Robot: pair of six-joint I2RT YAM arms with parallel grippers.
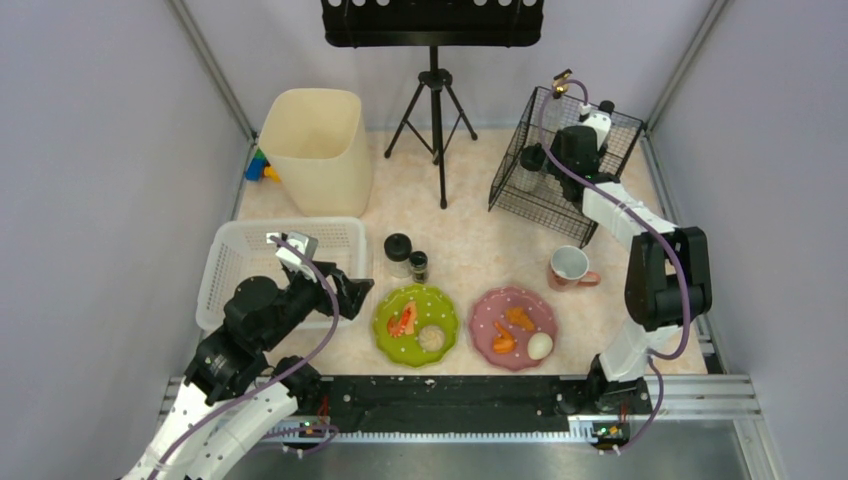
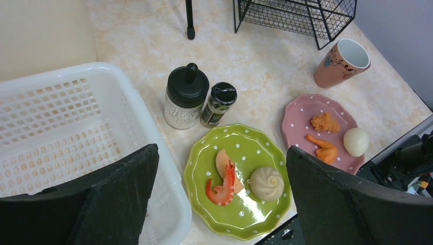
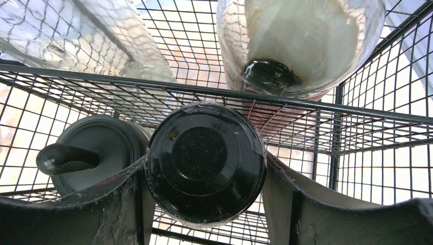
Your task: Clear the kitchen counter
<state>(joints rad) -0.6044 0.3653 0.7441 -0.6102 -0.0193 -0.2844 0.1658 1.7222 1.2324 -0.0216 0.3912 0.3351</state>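
Observation:
The pale marbled kitchen counter [image 1: 470,235] carries a green plate [image 1: 385,340] with a shrimp and a bun, a pink plate [image 1: 482,312] with food, a pink mug [image 1: 571,267], a black-lidded glass jar [image 1: 399,252] and a small spice bottle [image 1: 419,266]. My left gripper [image 1: 350,290] is open and empty, hovering between the white basket and the green plate [image 2: 245,148]. My right gripper [image 1: 575,150] reaches into the black wire rack [image 1: 520,190] and is shut on a round black-lidded jar [image 3: 204,163], fingers on both sides of it.
The white slotted basket [image 1: 225,240] stands at the left, a beige bin [image 1: 315,150] behind it with small toys [image 1: 260,168] beside it. A black tripod stand [image 1: 437,120] is at the back centre. Inside the rack are a grey-lidded jar [image 3: 97,153] and clear bottles [image 3: 301,46].

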